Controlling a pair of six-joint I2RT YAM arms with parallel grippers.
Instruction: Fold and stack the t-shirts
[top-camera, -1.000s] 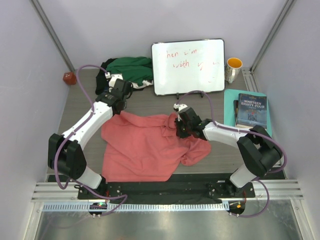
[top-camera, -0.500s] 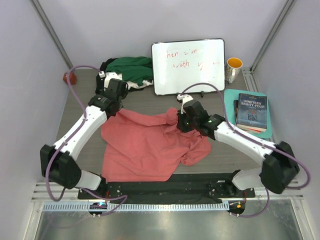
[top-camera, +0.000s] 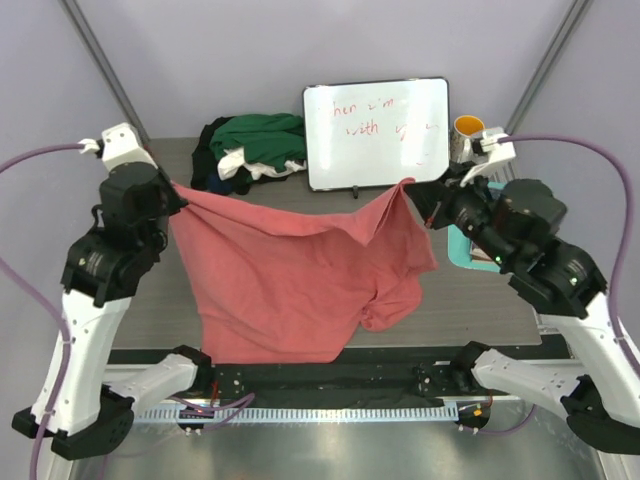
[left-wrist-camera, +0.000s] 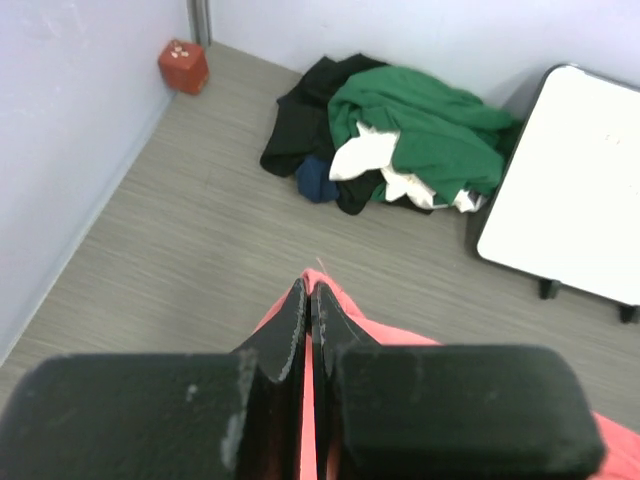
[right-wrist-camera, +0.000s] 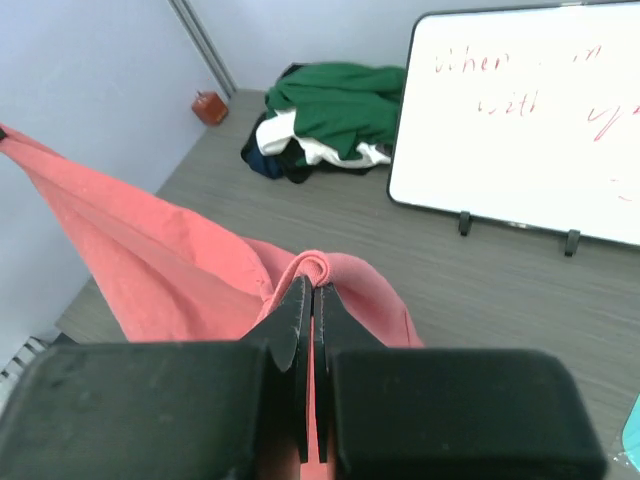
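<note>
Lifted apart, left pincer (top-camera: 171, 190) and right pincer (top-camera: 408, 189) each clench a salmon-pink t-shirt (top-camera: 280, 290) corner; a shallow pinch could slip, dropping one side.

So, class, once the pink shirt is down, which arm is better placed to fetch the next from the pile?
Left, probably. The left gripper, shut on one corner of the pink shirt, hangs near the pile at the back left; the right gripper holds the other corner, farther off.
</note>
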